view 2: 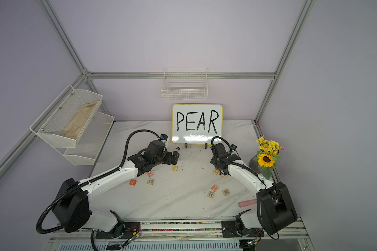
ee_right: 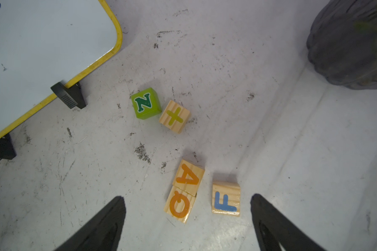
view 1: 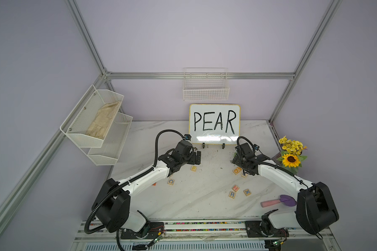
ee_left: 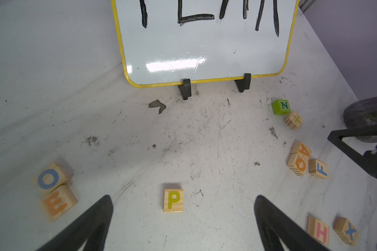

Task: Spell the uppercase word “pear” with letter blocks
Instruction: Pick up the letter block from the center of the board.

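Left wrist view: left gripper (ee_left: 182,196), spread, is facing the P block (ee_left: 173,200); right gripper (ee_right: 187,196), spread, is facing the A block (ee_right: 188,176).

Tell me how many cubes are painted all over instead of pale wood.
2. The orange B cube lies by the left arm, beside the C block. The green N cube lies beside the plus block, near the whiteboard. Others may be hidden.
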Available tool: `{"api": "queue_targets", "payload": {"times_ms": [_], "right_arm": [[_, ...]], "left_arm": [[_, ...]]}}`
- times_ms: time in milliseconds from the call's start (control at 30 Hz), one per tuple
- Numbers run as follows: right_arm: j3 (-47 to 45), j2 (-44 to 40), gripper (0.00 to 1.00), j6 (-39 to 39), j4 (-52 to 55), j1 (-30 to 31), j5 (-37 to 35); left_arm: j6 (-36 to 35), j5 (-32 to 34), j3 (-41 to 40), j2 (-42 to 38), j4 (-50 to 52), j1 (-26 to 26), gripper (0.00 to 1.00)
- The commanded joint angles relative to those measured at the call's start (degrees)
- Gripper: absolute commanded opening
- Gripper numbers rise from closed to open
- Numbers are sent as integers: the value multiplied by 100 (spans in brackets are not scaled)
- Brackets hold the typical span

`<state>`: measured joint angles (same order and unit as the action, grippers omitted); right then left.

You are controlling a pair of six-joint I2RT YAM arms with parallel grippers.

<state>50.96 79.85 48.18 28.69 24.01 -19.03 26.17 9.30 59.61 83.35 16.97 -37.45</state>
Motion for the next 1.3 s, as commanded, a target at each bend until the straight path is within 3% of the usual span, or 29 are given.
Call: {"api": "queue_targets", "payload": {"times_ms": [0, 133, 333, 433, 733, 1000, 1267], "right_arm": [[90, 133, 92, -151, -223, -12, 178], [132, 287, 90, -748, -1094, 135, 752], [929, 1037, 90, -2049, -1754, 1110, 957], [1360, 1582, 90, -2241, -1965, 1352, 1287], [3744, 3501, 88, -3118, -1123, 2379, 1587], [4751, 4525, 84, -3572, -1249, 2772, 2422], [5716, 5248, 80, -3965, -599, 3237, 2040]], "left_arm": [[249, 449, -141, -188, 154, 126, 100], [815, 806, -73, -188, 790, 439, 100], [1566, 637, -133, -188, 1610, 1281, 100], [1779, 614, -215, -514, 1933, 1721, 100], [2046, 381, -686, -1652, 2299, 2859, 100], [2181, 257, -1192, -2668, 2471, 3630, 100], [2111, -1080, -1558, -2325, 1957, 3851, 100]]}}
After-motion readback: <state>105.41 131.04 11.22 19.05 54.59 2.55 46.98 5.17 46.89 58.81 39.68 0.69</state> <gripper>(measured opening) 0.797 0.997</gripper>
